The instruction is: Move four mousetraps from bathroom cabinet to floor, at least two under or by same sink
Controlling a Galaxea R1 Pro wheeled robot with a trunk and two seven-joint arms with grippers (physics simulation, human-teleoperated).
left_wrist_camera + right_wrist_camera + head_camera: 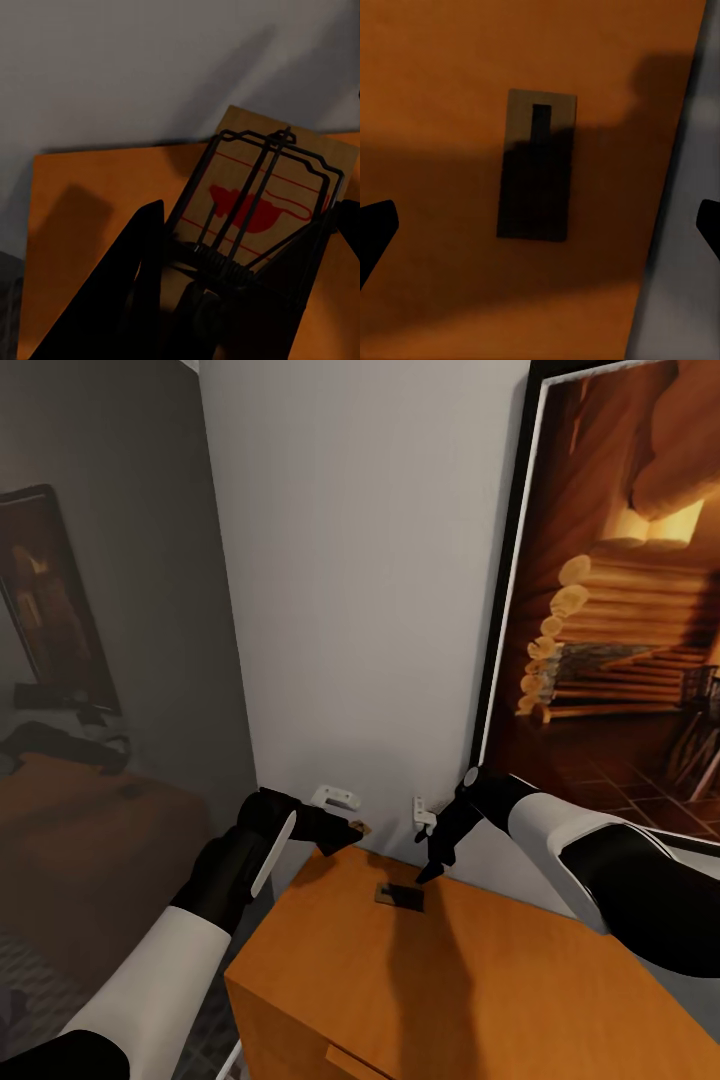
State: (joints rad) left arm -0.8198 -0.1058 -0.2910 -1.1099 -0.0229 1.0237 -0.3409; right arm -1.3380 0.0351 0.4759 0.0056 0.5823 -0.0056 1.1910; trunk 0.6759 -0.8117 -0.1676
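The orange-brown cabinet [450,980] stands against a white wall, and I look down on its flat top. My left gripper [340,832] hovers over the top's far left corner, shut on a tan mousetrap [357,827]. The left wrist view shows that mousetrap [262,195] with dark wire and a red mark, clamped between my left gripper's [244,217] fingers. Another mousetrap [399,896] lies flat on the cabinet top in shadow. My right gripper [428,868] hangs just above it, open. In the right wrist view this mousetrap [536,165] lies between the wide-apart fingertips [375,225].
A white wall [370,610] rises right behind the cabinet, with two small white fittings [335,797] on it. A large dark-framed picture [620,610] hangs to the right. To the left lies a dim room with a brown surface [90,840] and tiled floor [20,980].
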